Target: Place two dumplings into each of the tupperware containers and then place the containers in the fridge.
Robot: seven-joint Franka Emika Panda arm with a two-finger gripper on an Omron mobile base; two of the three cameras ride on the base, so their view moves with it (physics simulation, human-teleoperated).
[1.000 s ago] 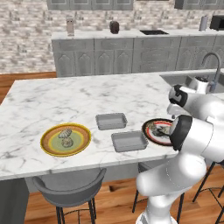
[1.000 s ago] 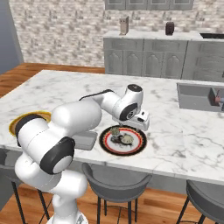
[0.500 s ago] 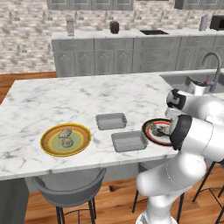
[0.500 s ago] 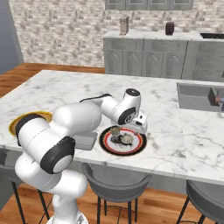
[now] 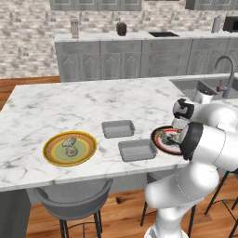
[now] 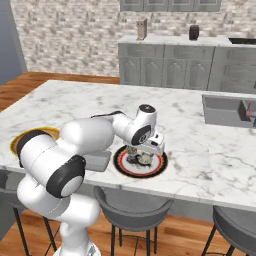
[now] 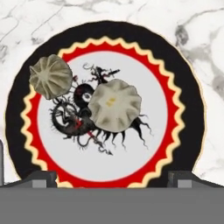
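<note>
Left base view showed both tupperware containers empty (side by side on the worktop); end effector spread wide over two dumplings.

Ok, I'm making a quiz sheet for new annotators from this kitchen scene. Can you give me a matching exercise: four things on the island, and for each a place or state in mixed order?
Things:
1. yellow-orange plate
2. black-and-red plate
3. two tupperware containers
4. gripper

Places or states:
A. directly under the hand, with two dumplings on it
B. open, hovering low above a plate
C. lying empty between the two plates
D. near the island's front edge, at the end far from the sink, with two dumplings on it

Pairs: 1-D, 2-A, 3-C, 4-B
</note>
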